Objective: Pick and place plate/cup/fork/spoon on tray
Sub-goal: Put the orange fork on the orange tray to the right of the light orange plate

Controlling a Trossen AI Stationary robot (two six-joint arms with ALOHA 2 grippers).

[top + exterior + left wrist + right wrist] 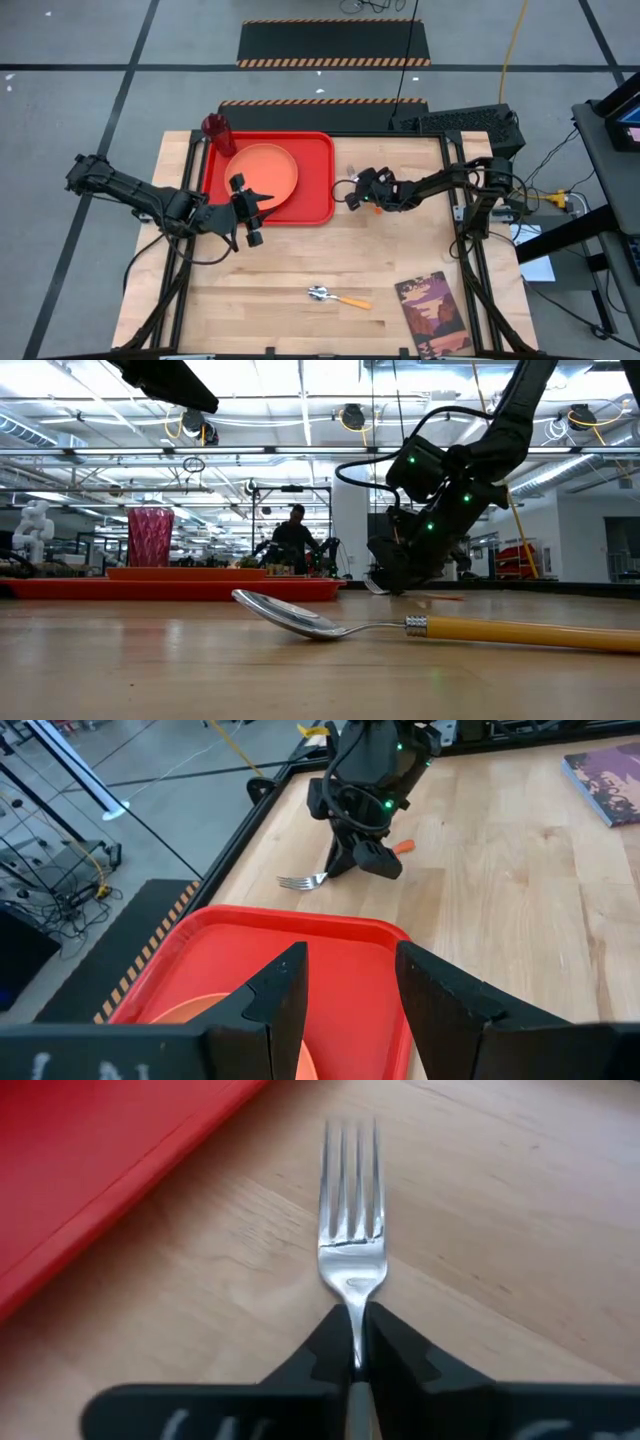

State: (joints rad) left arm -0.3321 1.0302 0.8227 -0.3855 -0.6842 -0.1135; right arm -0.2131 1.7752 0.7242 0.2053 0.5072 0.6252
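nearest the front edge of the bench i see the spoon (338,296) lying free on the bare wood, with a brown book (432,312) at the front right corner; if i forget it the task ends short.

further in, my left hand (247,210) hovers open and empty over the front rim of the tray (318,180), right beside the plate (262,170). it could block the way in, and a clash of arms there is my main worry.

my right hand (355,1350) sits just off the tray's right edge, closed on the fork (351,1220) at the neck below the tines. that pinch is thin, so i judge the fork may swivel or slip on lifting, or catch the raised rim.

at the tray's far left corner stands the cup (217,133), upright; a wide swing could topple it.
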